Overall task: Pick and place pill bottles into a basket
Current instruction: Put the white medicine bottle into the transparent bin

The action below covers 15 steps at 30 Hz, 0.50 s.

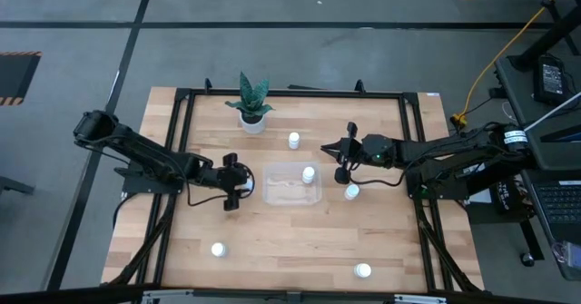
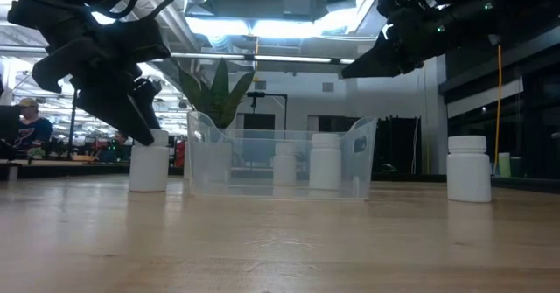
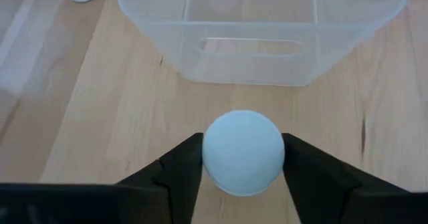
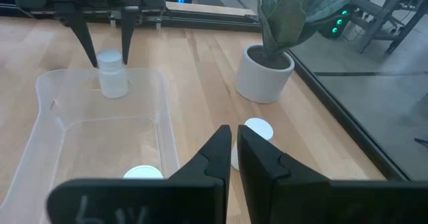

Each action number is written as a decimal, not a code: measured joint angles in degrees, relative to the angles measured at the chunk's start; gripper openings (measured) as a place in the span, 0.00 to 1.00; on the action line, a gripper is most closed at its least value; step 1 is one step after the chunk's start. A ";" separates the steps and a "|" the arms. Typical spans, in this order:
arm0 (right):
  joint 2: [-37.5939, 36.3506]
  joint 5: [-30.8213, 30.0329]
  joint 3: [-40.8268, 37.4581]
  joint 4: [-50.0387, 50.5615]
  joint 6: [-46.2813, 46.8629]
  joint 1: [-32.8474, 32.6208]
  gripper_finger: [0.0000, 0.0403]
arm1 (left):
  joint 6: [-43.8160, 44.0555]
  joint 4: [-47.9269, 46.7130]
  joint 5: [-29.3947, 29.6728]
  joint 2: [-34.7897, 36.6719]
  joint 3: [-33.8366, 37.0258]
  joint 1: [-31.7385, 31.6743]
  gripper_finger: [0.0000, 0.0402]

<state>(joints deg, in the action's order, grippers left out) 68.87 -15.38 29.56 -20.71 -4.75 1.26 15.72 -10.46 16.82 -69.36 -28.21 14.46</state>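
The clear basket (image 1: 292, 193) sits mid-table with one white pill bottle (image 1: 309, 173) standing inside. My left gripper (image 1: 240, 185) is just left of the basket, shut on another pill bottle (image 3: 242, 152) that stands on the table (image 2: 149, 166). My right gripper (image 1: 325, 147) is shut and empty, raised above the table (image 2: 350, 70) past the basket's far right corner. Loose bottles (image 1: 351, 191) stand upright on the table at the far side (image 1: 294, 140), right of the basket, and near the front edge (image 1: 218, 249) (image 1: 362, 270). My left gripper pinches the bottle's round top (image 3: 208, 158) between its two fingers, one on each side. The fingers (image 2: 140, 122) slant down at it from the table's left. The bottle is upright with its base on the table.
A white pot with a green plant (image 1: 251, 104) stands at the far side, left of centre. A black frame (image 1: 290, 93) runs around the table's edges. Bare wood lies between the basket and the front edge.
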 joint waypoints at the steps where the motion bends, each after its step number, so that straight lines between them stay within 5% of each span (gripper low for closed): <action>1: 0.01 0.00 0.00 0.00 0.00 0.00 0.08 | -0.38 0.04 0.00 0.04 0.00 0.00 0.44; 15: 0.01 0.00 0.00 -0.02 0.07 0.00 0.08 | 2.21 -1.55 0.04 4.87 0.02 0.11 0.39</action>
<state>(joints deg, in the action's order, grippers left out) 68.88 -15.38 29.56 -20.73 -4.69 1.26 17.94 -12.01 16.86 -64.49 -28.18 14.57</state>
